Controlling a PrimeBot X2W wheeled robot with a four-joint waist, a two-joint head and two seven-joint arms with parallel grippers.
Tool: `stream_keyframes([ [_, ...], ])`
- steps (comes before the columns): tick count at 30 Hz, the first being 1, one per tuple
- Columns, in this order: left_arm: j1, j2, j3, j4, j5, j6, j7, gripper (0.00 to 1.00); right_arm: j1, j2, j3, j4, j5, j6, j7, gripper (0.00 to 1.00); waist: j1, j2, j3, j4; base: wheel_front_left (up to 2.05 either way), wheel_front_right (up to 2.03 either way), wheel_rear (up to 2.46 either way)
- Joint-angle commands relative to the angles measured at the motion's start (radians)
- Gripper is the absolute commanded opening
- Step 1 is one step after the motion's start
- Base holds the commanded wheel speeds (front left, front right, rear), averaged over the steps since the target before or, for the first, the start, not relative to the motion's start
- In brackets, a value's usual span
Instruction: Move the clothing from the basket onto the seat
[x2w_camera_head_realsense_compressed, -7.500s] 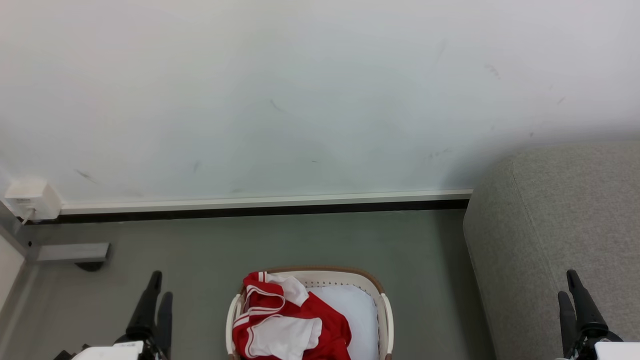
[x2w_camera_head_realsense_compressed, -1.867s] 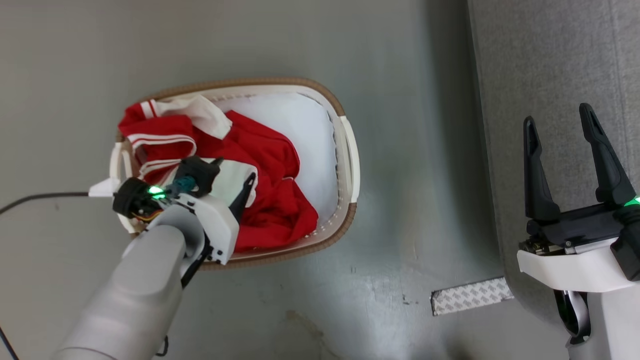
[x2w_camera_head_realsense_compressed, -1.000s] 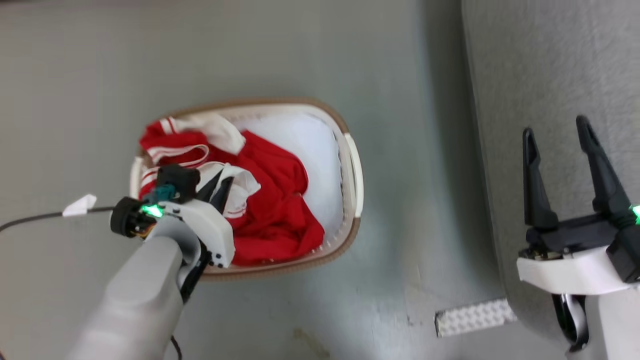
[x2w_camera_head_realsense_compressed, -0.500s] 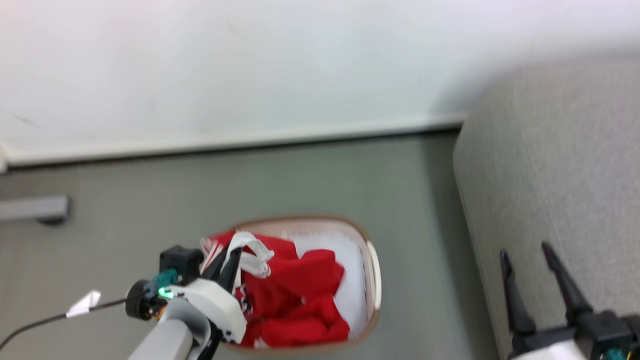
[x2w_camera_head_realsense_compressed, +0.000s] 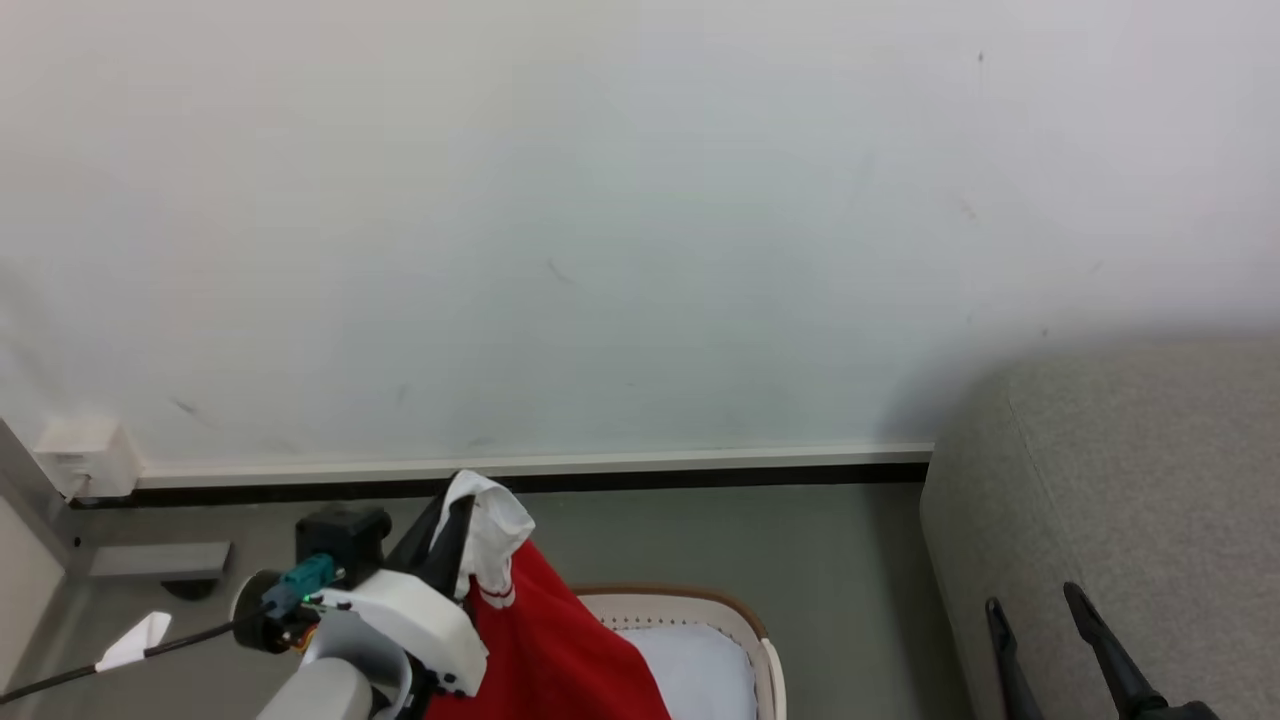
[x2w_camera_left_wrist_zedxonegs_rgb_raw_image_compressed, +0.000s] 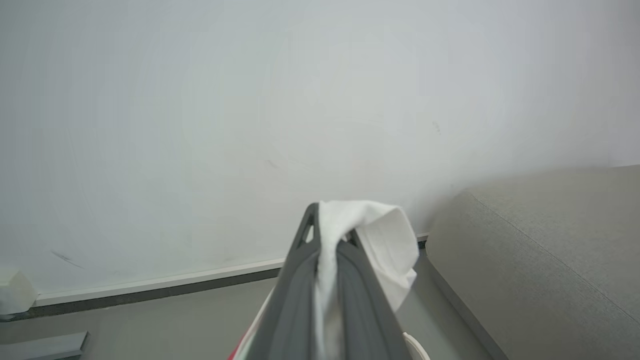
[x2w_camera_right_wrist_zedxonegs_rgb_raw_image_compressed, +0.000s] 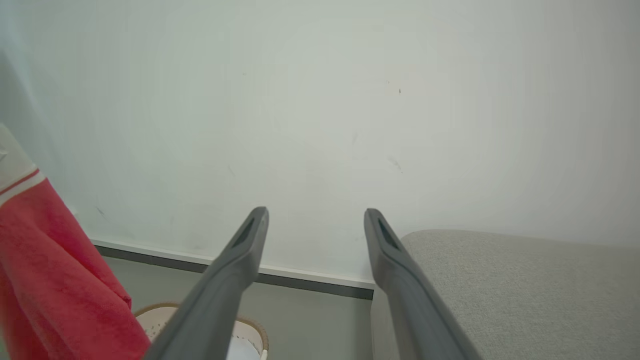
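Clothing (x2w_camera_head_realsense_compressed: 545, 645) pinched in left hand (x2w_camera_head_realsense_compressed: 452, 518) over basket (x2w_camera_head_realsense_compressed: 742, 612), right hand (x2w_camera_head_realsense_compressed: 1030, 598) spread near seat (x2w_camera_head_realsense_compressed: 1150, 470)

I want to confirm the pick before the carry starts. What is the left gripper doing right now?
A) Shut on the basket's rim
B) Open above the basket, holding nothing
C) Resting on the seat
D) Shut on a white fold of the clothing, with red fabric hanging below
D: the left gripper is closed with a white fold of the clothing pinched between its fingers, and the red part hangs down over the basket.
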Motion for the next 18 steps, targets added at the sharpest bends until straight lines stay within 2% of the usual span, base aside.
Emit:
stream_keyframes([
  [1,0.014,0.008,0.001,-0.012,-0.015,0.003,0.004,0.0,0.012,-0.001,0.0,0.003,0.005,-0.002,0.0,1.0,0.0005,-0.0001,-0.007,0.004,0.0,0.0,0.0],
  [7,0.038,0.028,0.003,-0.095,-0.019,0.029,0.042,0.0,0.015,-0.001,0.008,0.008,-0.004,-0.002,0.0,1.0,0.0005,-0.0001,-0.018,0.008,0.0,0.0,0.0],
  [18,0.052,0.047,-0.004,-0.169,-0.02,0.049,0.075,0.0,-0.011,-0.001,0.039,0.013,-0.013,-0.002,0.0,1.0,0.0005,-0.0001,-0.015,0.014,0.0,0.0,0.0],
])
